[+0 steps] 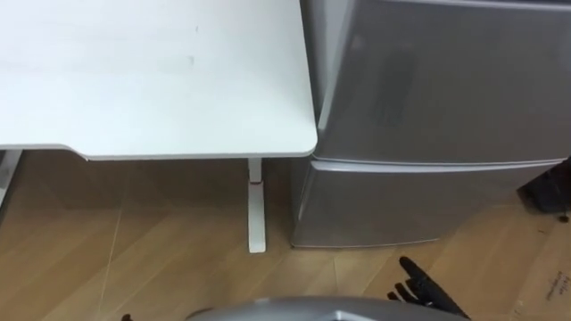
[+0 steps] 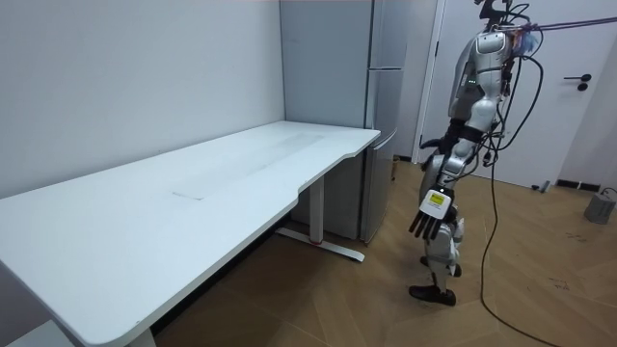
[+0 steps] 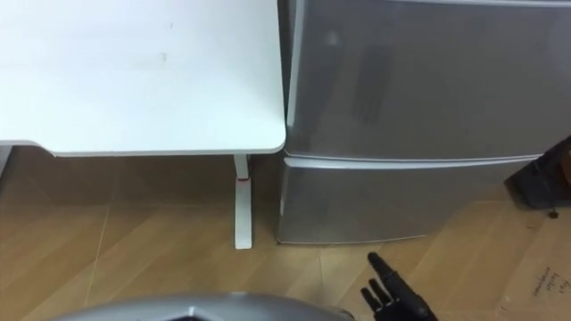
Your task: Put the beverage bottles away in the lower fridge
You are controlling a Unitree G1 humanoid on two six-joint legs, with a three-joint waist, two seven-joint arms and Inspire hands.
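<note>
Since both doors of the grey fridge (image 1: 446, 80) are shut and neither hand carries anything, the task looks to be either at its very start or between trips; which of the two cannot be told. The robot stands on the wooden floor (image 1: 134, 259) facing the fridge, with the end of the white counter (image 1: 161, 80) just beside the fridge on the robot's left. The lower fridge door (image 1: 419, 201), the one the task concerns, sits closed under the taller upper door, its bottom edge close to the floor. The right hand (image 1: 426, 287) reaches forward low in front of that door, apart from it, with its fingers straight and spread and nothing in them. In the room view the left hand (image 2: 432, 220) hangs down at the robot's side, fingers loose and pointing to the floor, likewise empty. Where the drinks are cannot be told: the counter top lies bare as far as it is seen, and whatever is behind the closed doors is hidden. Judging by this, the lower door must next be pulled open, which will likely call for a bend or a lower reach, and any drinks not yet inside must be fetched and set in.
</note>
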